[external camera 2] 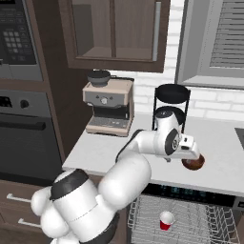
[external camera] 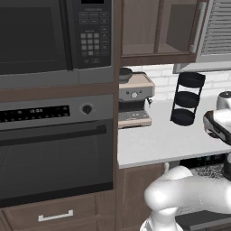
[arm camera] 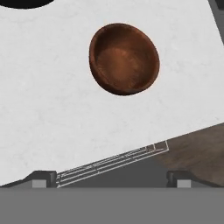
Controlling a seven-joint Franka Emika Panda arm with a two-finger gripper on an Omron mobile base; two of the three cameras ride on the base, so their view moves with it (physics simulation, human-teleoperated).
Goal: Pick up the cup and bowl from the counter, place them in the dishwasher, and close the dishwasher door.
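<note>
**Bowl Waits on the Desk, Cup Sits in the Rack**

The gripper (arm camera: 111,179) is held above the near edge of the desk (external camera 2: 105,145), and its jaws are spread wide with nothing between them. The two dark fingertips (arm camera: 43,177) are seen well apart at the bottom of the hand view.

The bowl (arm camera: 124,58) is seen from above in the hand view. It is brown and shiny, and it rests flat on the white desk, a little beyond the jaws. In the right base view the bowl (external camera 2: 194,163) peeks out from under the hand, near the desk's front edge.

The cup (external camera 2: 166,220) is already placed in the wire rack of the dishwasher (external camera 2: 190,217), which is pulled out below the desk. So the bowl is judged to be the next thing to be picked up.

Some things could go wrong. The bowl is round and smooth, so it could be pushed away if only one fingertip touches its rim. It sits close to the edge, so a bump could send it off the desk. The black rack (external camera 2: 171,107) stands just behind the arm and could be knocked.
</note>
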